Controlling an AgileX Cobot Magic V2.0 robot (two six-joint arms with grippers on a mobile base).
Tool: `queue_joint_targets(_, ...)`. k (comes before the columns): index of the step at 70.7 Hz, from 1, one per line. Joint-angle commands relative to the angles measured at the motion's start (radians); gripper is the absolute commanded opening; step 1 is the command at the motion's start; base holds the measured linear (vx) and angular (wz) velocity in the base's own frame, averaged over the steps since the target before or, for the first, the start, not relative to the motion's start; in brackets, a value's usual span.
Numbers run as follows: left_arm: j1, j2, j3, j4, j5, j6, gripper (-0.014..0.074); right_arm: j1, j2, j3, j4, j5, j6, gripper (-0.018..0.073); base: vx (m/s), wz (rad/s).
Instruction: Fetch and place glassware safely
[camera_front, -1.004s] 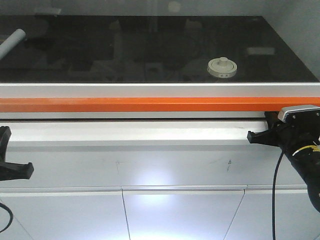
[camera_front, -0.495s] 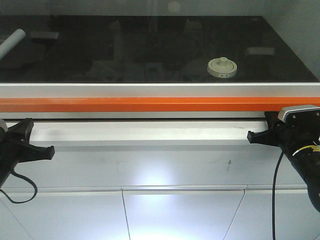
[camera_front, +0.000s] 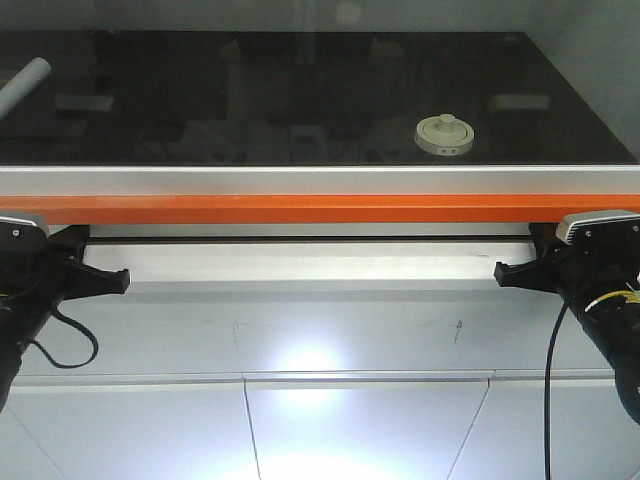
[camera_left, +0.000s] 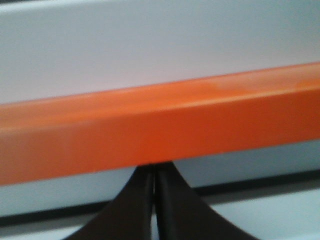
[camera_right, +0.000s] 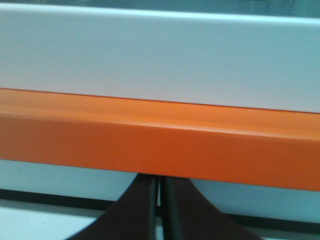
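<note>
The glassware (camera_front: 444, 135), a small clear jar with a cream-white knobbed lid, stands on the black surface (camera_front: 250, 100) at the right, behind the orange bar (camera_front: 320, 208). My left gripper (camera_front: 78, 240) sits at the bar's left end, on its near, lower side. My right gripper (camera_front: 538, 240) sits the same way at the bar's right end. In the left wrist view the left gripper (camera_left: 154, 167) is shut, tips right under the orange bar (camera_left: 160, 125). The right gripper (camera_right: 160, 179) is likewise shut beneath the orange bar (camera_right: 160, 145). Neither holds anything.
A white frame rail (camera_front: 320, 180) runs above the orange bar and a white ledge (camera_front: 300, 265) below it. A pale tube (camera_front: 22, 85) lies at the far left of the black surface. White cabinet panels (camera_front: 360, 420) fill the foreground.
My left arm has come down and moved right, to the orange bar. The right arm and the jar have not moved.
</note>
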Motion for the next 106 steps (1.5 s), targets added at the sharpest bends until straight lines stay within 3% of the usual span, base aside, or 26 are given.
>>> queue_joint_targets(1, -0.004, -0.033, -0.058, -0.002, -0.057, -0.006, -0.0007, -0.005, -0.038, -0.043, -0.003, -0.078, 0.001, -0.0001, 0.00, 0.00)
queue_joint_targets(35, -0.004, -0.045, -0.112, 0.025, -0.022, -0.007, -0.0007, -0.005, -0.049, -0.043, -0.003, -0.077, 0.001, -0.0001, 0.00, 0.01)
queue_joint_targets(69, -0.005, -0.214, -0.112, 0.024, -0.020, -0.007, -0.0007, -0.005, -0.184, -0.045, -0.003, -0.048, 0.001, -0.0001, 0.00, 0.00)
queue_joint_targets(90, -0.005, -0.323, -0.114, 0.023, 0.015, -0.007, -0.0007, -0.005, -0.263, -0.096, -0.005, 0.057, 0.001, -0.0001, 0.00, 0.00)
queue_joint_targets(106, -0.005, -0.393, -0.194, 0.023, 0.125, -0.007, -0.0007, -0.005, -0.338, -0.163, -0.010, 0.137, 0.006, -0.0001, 0.00, 0.00)
